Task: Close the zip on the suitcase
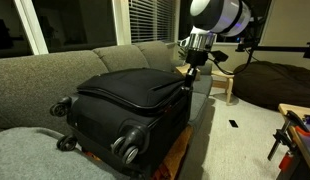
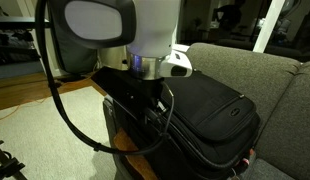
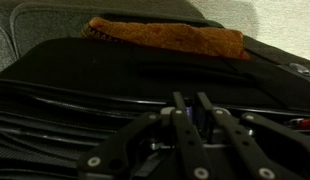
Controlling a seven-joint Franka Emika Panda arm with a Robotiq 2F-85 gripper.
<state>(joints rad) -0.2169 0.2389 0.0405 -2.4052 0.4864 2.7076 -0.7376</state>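
Note:
The black soft-sided suitcase lies flat, wheels toward the camera, on the seat of a grey sofa; it shows in both exterior views and fills the wrist view. The zip is a thin dark track along the lid edge. My gripper points down at the suitcase's edge away from the wheels. In the wrist view its fingers are drawn close together, pinching a small pale bluish piece at the zip track, apparently the pull.
The grey sofa's back runs behind the suitcase. A dark beanbag and a wooden stool stand beyond. An orange-brown cloth is under the suitcase. A brown strip lies along its far edge. A black cable hangs from the arm.

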